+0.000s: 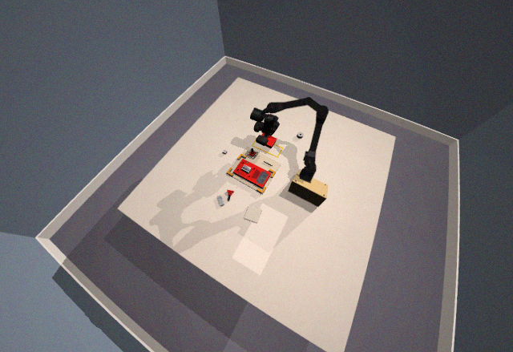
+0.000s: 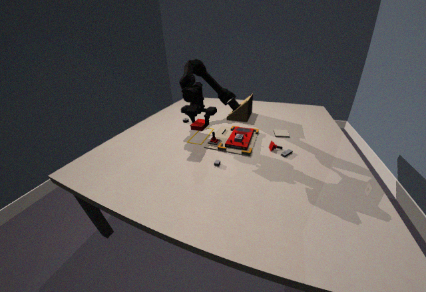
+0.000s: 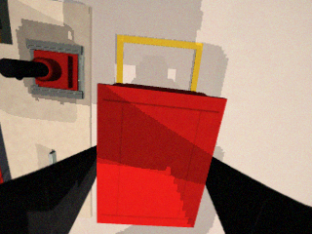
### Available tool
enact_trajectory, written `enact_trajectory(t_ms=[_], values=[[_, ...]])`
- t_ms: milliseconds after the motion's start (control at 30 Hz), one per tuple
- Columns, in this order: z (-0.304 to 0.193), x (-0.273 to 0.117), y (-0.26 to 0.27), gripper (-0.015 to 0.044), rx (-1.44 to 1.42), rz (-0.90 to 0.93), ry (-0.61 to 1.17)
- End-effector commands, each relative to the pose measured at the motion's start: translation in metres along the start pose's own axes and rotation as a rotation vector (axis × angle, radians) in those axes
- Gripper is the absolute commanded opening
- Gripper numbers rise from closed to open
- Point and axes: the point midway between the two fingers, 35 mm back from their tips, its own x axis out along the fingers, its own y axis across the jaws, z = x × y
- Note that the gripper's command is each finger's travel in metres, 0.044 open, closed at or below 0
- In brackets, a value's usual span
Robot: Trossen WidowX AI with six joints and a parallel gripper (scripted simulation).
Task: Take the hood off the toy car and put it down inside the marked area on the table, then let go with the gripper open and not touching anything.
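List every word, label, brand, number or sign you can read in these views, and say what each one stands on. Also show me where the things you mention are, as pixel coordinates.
No readable text in any view.
Hood (image 1: 271, 142) (image 2: 198, 124) (image 3: 156, 161): only plain panel lines.
Toy car (image 1: 252, 172) (image 2: 239, 138): no lettering can be made out; too small to rule out fine print.
Marked area (image 1: 276, 155) (image 2: 194, 143) (image 3: 160, 42): a yellow outline, no characters seen.

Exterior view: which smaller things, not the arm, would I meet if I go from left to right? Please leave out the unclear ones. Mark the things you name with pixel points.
Small round piece (image 1: 300, 135) (image 2: 186, 120), red hood (image 1: 272, 142) (image 2: 198, 124) (image 3: 151, 156), knobbed red piece (image 1: 252, 154) (image 2: 213, 140) (image 3: 60, 73), red car body (image 1: 253, 172) (image 2: 235, 143) (image 3: 1, 176), red piece with black stem (image 1: 229, 192) (image 2: 271, 146).
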Motion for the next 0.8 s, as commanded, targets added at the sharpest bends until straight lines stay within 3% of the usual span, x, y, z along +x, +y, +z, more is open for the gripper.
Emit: enact_trajectory(t_ms=[0, 767], values=[[-0.002, 0.005, 0.000, 0.0000, -0.009, -0.008, 0.005], [-0.004, 0.028, -0.001, 0.0000, -0.009, -0.011, 0.005]])
